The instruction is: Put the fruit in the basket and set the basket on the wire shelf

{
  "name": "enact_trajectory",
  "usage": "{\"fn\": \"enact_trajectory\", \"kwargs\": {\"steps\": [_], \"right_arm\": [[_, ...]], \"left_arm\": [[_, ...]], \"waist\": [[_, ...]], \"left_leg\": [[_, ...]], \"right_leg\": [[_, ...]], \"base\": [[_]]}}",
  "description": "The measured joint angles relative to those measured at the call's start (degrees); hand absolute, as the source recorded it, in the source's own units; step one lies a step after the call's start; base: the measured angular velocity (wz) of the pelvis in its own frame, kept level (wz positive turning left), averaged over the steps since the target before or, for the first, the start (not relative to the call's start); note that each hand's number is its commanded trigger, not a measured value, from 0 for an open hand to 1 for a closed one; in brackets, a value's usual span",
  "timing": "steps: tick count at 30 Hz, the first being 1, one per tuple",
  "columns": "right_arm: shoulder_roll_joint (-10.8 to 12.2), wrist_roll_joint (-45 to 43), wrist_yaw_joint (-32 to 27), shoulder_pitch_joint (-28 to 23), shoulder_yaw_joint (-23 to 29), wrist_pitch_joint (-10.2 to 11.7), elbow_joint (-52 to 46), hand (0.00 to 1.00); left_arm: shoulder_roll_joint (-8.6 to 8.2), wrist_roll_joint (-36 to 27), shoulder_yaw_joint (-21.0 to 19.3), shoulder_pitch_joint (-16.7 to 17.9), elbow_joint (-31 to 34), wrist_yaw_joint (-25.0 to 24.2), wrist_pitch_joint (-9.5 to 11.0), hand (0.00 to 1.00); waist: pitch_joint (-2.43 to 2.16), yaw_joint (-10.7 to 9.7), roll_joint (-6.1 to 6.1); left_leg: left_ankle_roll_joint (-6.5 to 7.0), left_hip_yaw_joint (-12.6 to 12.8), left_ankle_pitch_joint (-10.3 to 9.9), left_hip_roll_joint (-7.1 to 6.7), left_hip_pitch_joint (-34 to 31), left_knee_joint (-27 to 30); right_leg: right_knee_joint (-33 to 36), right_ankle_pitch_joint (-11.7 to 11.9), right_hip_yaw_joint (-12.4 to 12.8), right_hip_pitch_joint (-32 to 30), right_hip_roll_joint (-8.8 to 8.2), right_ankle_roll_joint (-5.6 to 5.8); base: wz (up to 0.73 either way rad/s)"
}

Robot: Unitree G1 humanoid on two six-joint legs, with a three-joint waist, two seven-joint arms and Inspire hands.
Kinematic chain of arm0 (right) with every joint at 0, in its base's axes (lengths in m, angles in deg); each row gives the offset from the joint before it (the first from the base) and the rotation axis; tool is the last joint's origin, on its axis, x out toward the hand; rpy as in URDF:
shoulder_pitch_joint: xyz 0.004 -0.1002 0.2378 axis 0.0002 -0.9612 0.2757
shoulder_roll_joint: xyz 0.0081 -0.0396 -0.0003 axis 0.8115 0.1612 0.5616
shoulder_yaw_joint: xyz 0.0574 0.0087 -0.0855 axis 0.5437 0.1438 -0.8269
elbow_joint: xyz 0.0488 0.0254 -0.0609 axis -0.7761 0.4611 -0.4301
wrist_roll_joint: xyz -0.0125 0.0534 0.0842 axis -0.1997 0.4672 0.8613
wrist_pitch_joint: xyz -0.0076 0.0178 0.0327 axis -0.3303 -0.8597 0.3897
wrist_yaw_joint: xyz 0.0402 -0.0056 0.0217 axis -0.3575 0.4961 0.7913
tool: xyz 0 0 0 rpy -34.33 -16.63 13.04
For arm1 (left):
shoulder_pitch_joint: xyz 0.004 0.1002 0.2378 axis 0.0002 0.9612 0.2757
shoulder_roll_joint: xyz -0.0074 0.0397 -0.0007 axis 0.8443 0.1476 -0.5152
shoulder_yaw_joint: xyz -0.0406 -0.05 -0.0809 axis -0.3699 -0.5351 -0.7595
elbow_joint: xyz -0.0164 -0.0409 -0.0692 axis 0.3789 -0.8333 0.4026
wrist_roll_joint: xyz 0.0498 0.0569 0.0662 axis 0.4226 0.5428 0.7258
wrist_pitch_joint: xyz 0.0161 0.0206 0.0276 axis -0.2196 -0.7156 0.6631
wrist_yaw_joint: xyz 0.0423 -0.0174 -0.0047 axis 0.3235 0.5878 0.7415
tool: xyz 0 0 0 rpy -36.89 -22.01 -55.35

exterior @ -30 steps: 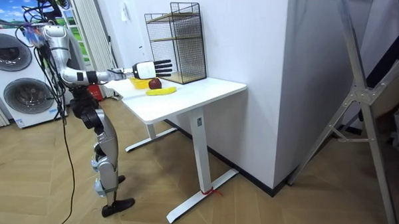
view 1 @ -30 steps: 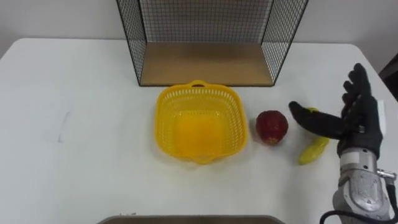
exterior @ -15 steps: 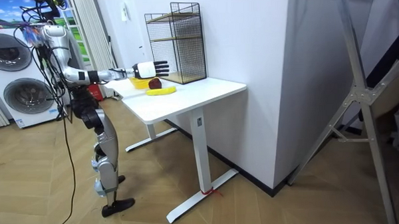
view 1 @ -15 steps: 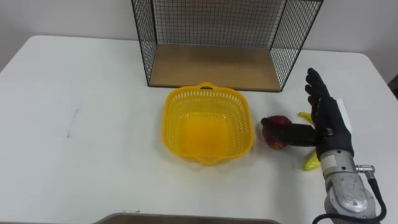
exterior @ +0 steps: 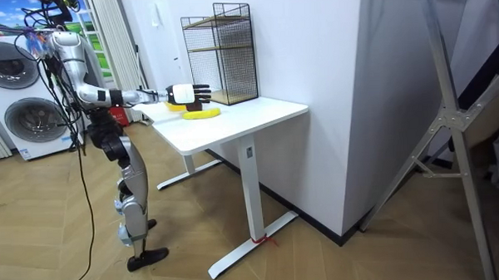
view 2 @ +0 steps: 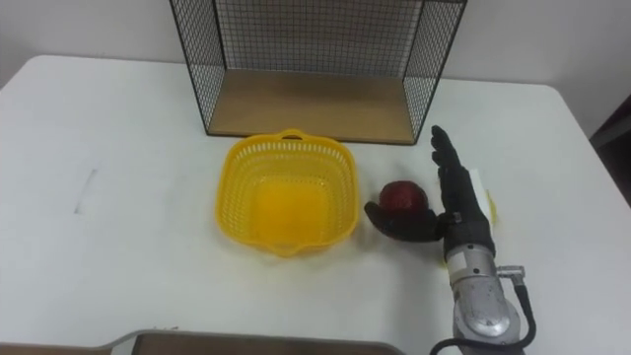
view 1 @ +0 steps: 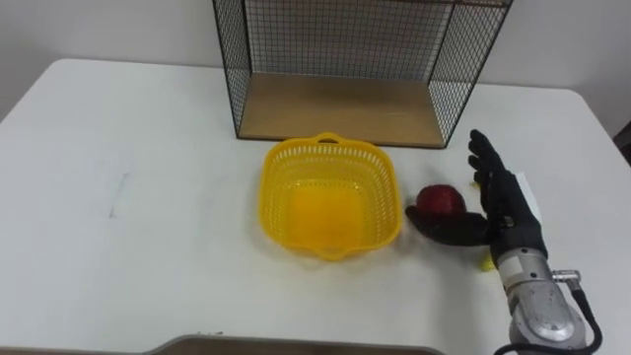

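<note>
**Surface** [view 1: 128, 148]: white desk top on a white leg frame, set against a white wall.

**Wire shelf** [view 1: 345, 108]: black mesh with a wooden floor, standing at the far edge of the surface.

**Basket** [view 1: 271, 197]: yellow, perforated, nothing in it, just in front of the shelf.

**Apple** [view 1: 440, 200]: red, on the surface just right of the basket, outside it.

**Banana** [exterior: 201, 113]: yellow, on the surface right of the apple, largely covered by the hand in the eye views.

**Right hand** [view 1: 508, 212]: fingers straight and apart beside the apple, thumb spread along the apple's near side, not clasped round it.

**Room**: wooden floor [exterior: 320, 254]. Washing machines [exterior: 28, 119] are behind the robot, which stands at the desk's end on the room view's left. A metal stand [exterior: 449, 133] is on the room view's right.
</note>
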Motion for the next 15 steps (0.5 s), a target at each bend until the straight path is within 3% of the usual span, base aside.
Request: {"fn": "enact_trajectory", "kwargs": {"steps": [15], "right_arm": [[-0.1,-4.7,3.5,0.1,0.0,0.0,2.0,0.00]], "left_arm": [[-0.15,1.7,0.0,0.9,-0.1,-1.0,0.0,0.00]], "waist": [[0.18,0.0,-0.66]], "left_leg": [[-0.01,-0.2,0.0,-0.02,0.4,-0.1]], "right_leg": [[0.0,0.0,-0.1,0.5,0.00,0.00]], "base": [[0.00]]}}
